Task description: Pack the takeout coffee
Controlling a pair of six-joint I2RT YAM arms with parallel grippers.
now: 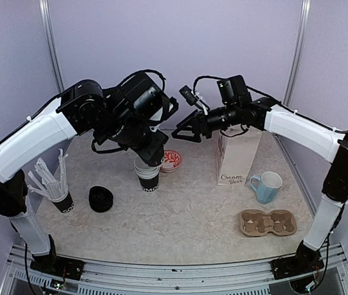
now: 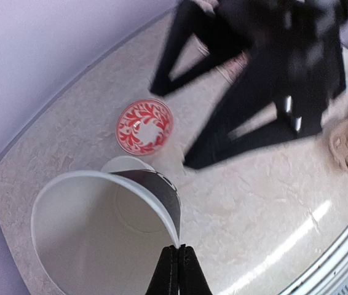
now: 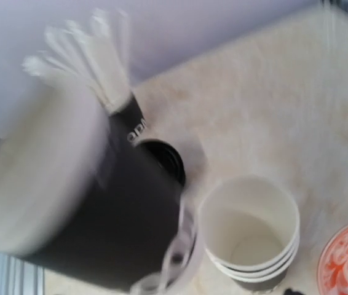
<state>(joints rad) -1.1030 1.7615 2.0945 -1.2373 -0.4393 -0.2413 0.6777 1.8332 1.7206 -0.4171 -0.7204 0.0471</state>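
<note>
Left gripper point(image 2: 177, 253) seemingly pinches cup point(image 2: 88, 246) rim.

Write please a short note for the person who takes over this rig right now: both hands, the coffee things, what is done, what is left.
Left hand: shut on the rim of one black cup, which has no lid.
Right hand: open, holding nothing, in the air near the white bag.
Nested cup stack: mid-table, beside the red dish.
Black lids: piled to the stack's left.
Cardboard carrier: front right, no cup in it.
Done: nothing packed.
Left: probably lid the cups, then load carrier or bag.
</note>
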